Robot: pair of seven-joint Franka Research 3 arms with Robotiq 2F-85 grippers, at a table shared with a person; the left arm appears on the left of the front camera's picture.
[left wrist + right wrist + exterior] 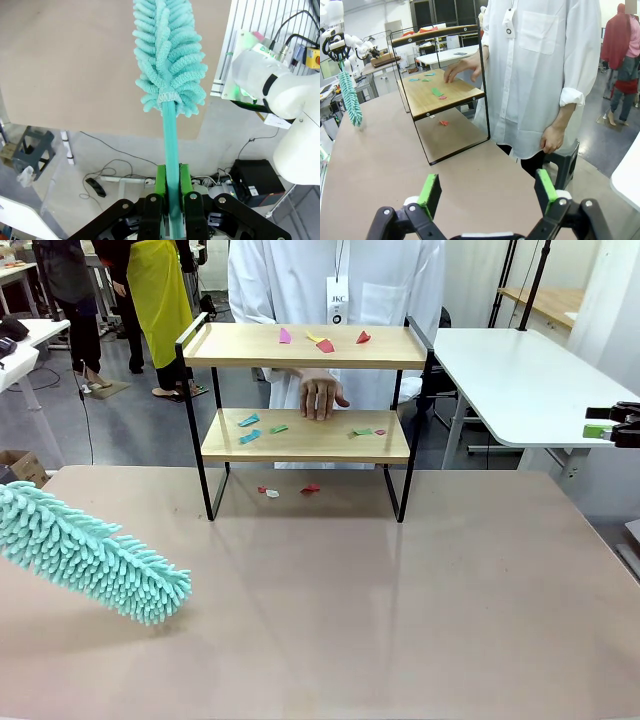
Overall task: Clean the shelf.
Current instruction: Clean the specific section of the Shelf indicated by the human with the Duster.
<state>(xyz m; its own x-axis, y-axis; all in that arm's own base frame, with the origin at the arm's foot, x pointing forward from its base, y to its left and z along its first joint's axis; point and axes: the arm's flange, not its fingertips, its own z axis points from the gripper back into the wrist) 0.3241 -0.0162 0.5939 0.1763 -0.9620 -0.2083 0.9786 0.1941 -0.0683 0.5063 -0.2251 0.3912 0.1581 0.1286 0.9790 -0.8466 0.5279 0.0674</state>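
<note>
Shelf (230,345) touched at lower board by person's hand (320,395). Nothing wiped yet: paper scraps (250,420) left on both boards, under shelf. Duster (90,555) clamped in left gripper (172,174), well left of shelf. Right gripper (487,190) spread wide, empty.

A white-coated person (290,280) (badge (337,300) on chest) stands behind the tan table (400,590).
</note>
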